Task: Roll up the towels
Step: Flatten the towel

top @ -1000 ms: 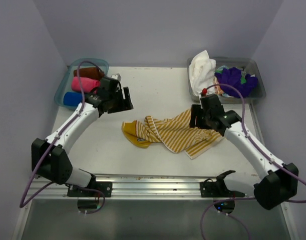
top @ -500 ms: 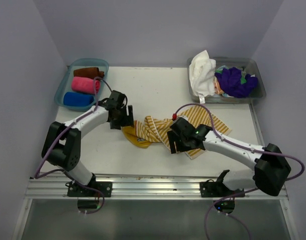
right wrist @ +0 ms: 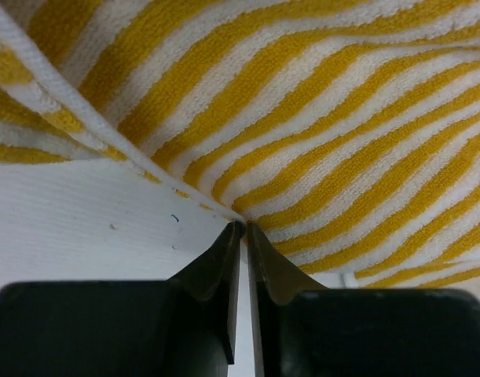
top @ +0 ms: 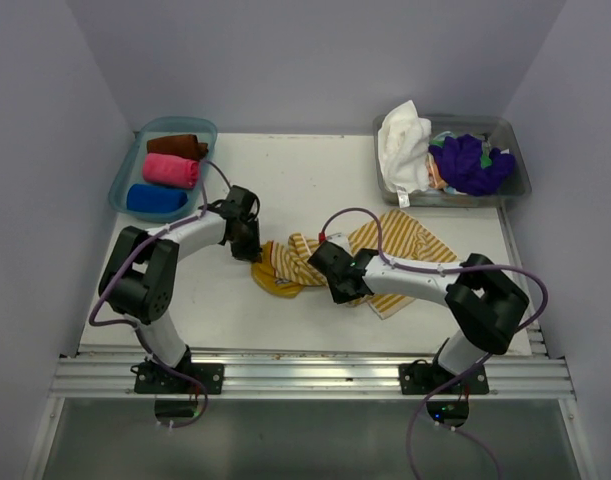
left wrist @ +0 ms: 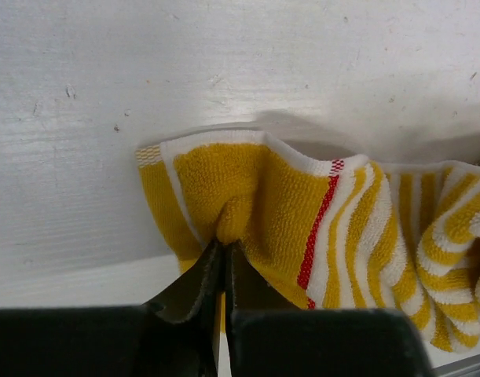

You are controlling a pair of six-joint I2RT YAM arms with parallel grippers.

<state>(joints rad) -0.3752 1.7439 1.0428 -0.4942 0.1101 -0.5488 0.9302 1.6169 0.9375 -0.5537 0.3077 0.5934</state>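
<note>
Yellow striped towel bunched up mid-counter, both arms on it

The yellow striped towel (top: 410, 240) lay crumpled in the middle of the counter (top: 315, 175). It looked like soft, light terry that would sag and drag rather than hold a shape, so the hems and corners seemed the spots to grab. The left fingers (left wrist: 200, 287) were pinching a little ridge of cloth near its left corner. The right fingers (right wrist: 216, 267) were pressed nearly together on the near hem, apparently nipping it. Three rolled towels (top: 170, 172) sat in the blue tray (top: 118, 187) at back left.
</note>
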